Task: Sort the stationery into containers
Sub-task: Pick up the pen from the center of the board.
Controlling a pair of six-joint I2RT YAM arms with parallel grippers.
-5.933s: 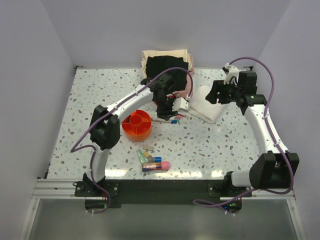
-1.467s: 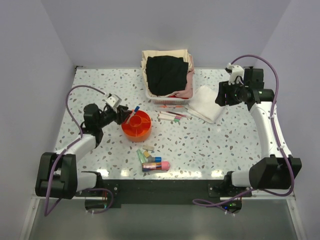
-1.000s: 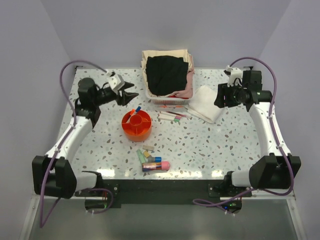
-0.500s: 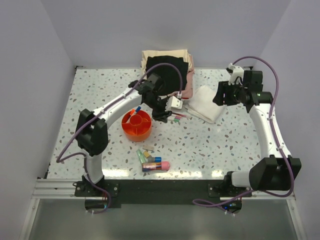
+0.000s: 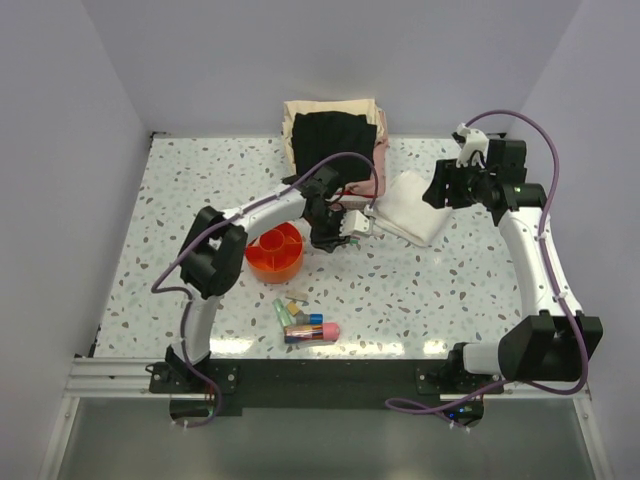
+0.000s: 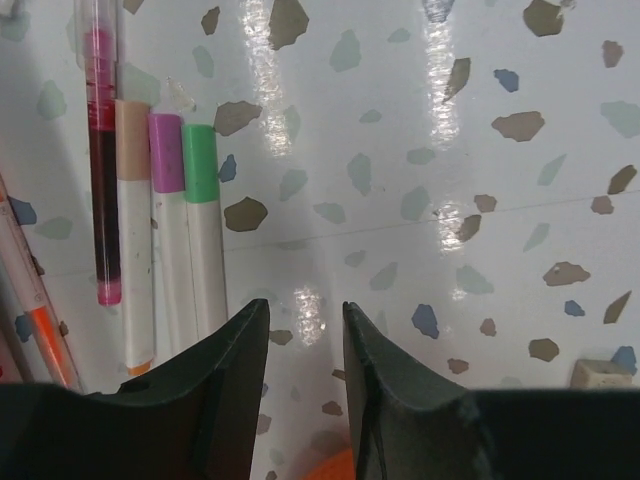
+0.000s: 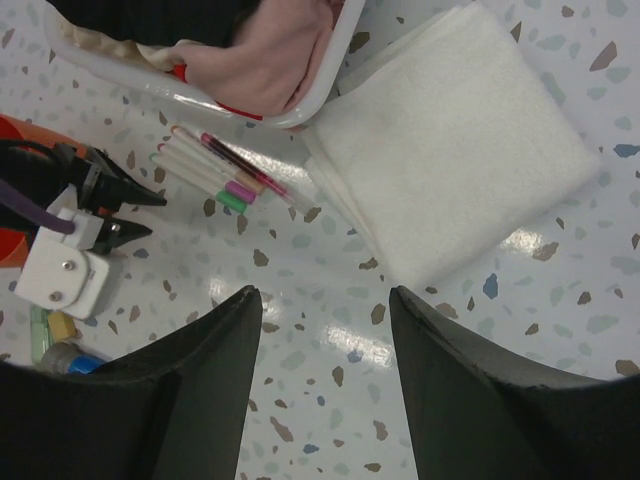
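Several thin white pens lie side by side on the speckled table, with green (image 6: 203,210), purple (image 6: 165,200) and peach caps, next to a clear pen with pink ink (image 6: 100,150). My left gripper (image 6: 305,312) hovers just beside them, open with a narrow gap and only table between its fingers. The orange tray (image 5: 273,255) sits left of it. From the right wrist the same pens (image 7: 215,170) and the left gripper (image 7: 155,214) are visible. My right gripper (image 7: 325,300) hangs open and empty over bare table, near the folded white cloth (image 7: 450,150). In the top view the left gripper (image 5: 328,242) covers most of the pens.
The white basket of clothes (image 5: 335,150) stands at the back, with the folded cloth (image 5: 410,207) to its right. A loose cluster with a green tube (image 5: 283,312), a marker and a clear tube with a pink cap (image 5: 331,329) lies near the front edge. Grey walls enclose the table.
The left arm has swung from the far left back, across the orange tray, down to the pens right of it. Its jaws have narrowed. The right arm has barely moved.
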